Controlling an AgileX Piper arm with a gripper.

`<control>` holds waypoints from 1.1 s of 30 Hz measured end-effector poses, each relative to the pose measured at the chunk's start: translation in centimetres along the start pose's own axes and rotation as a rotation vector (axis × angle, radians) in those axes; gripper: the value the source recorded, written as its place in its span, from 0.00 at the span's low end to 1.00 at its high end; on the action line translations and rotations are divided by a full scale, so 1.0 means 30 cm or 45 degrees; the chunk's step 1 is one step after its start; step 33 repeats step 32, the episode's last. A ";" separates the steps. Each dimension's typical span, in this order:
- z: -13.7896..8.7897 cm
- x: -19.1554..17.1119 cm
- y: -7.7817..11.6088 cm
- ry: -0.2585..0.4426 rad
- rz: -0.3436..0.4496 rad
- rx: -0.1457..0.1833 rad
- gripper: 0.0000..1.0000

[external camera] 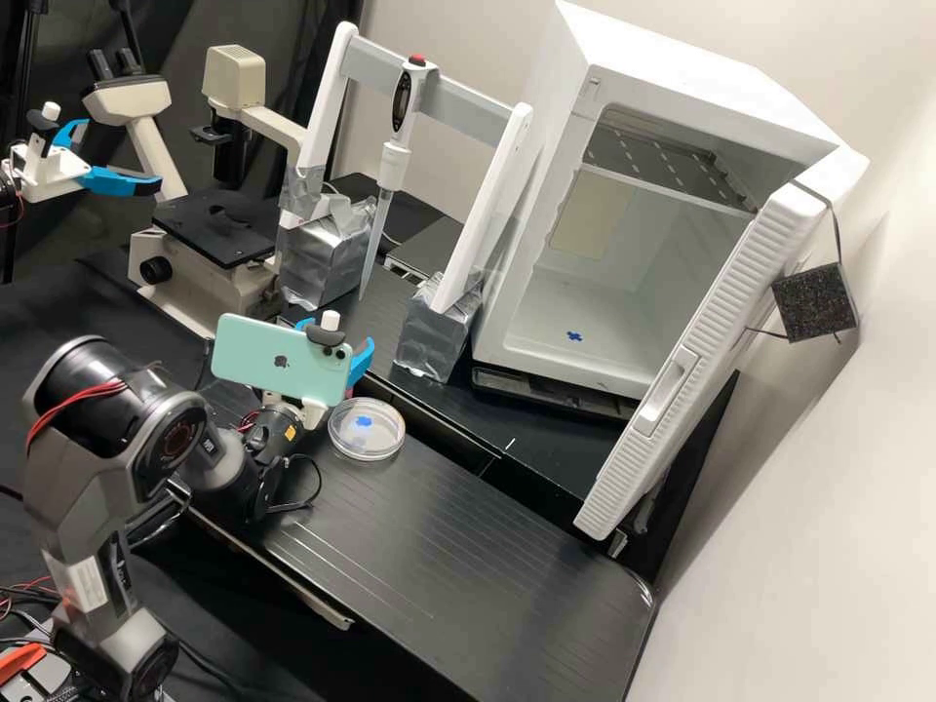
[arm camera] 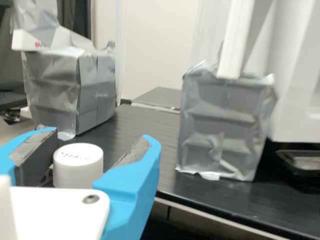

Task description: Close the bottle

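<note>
Bottle: white round cap (arm camera: 78,167) sits between the two blue fingers in the wrist view, set back from the fingertips and nearer one tip than the other (some print on its top, not read). Gripper (external camera: 336,333) is over the black bench (external camera: 468,556) in the high view, partly behind a mint-green phone (external camera: 258,359). In the wrist view the gripper (arm camera: 101,135) has its tips spread well apart, cap in the gap; can't tell if either finger touches bottle or cap, so no firm hold seen. Can't tell how tight the cap is either. Clear round dish (external camera: 367,429) on bench, near gripper. Beyond the fingers, two silver-wrapped blocks (arm camera: 222,125) under white uprights, apart from the cap
</note>
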 end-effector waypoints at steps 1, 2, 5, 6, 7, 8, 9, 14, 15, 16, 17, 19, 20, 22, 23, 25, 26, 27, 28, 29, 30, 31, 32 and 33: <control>-0.003 -0.010 0.008 0.002 0.016 0.003 1.00; -0.010 -0.019 0.015 0.015 0.026 -0.002 1.00; -0.026 -0.054 0.035 0.057 0.070 0.008 1.00; -0.031 -0.066 0.041 0.072 0.084 0.010 1.00; -0.037 -0.075 0.046 0.091 0.093 0.012 1.00; -0.042 -0.085 0.052 0.112 0.104 0.017 1.00; -0.044 -0.096 0.057 0.129 0.115 0.023 1.00; -0.044 -0.139 0.082 0.143 0.175 0.049 1.00; -0.042 -0.145 0.086 0.132 0.194 0.055 1.00; -0.039 -0.153 0.086 0.118 0.211 0.063 1.00; -0.037 -0.161 0.089 0.102 0.237 0.071 1.00; -0.033 -0.176 0.100 0.049 0.329 0.094 1.00; -0.031 -0.184 0.101 0.030 0.356 0.096 1.00; -0.026 -0.198 0.106 -0.012 0.417 0.123 1.00; -0.023 -0.203 0.108 -0.029 0.440 0.137 1.00; -0.019 -0.209 0.108 -0.044 0.460 0.153 1.00; -0.018 -0.211 0.108 -0.047 0.463 0.155 1.00; -0.017 -0.212 0.106 -0.049 0.461 0.155 1.00; -0.016 -0.213 0.107 -0.049 0.462 0.163 1.00; -0.015 -0.214 0.105 -0.044 0.455 0.174 1.00; -0.013 -0.215 0.105 -0.039 0.448 0.185 1.00; -0.012 -0.216 0.105 -0.034 0.444 0.199 1.00; -0.010 -0.217 0.107 -0.033 0.445 0.209 1.00; -0.010 -0.217 0.107 -0.033 0.445 0.209 1.00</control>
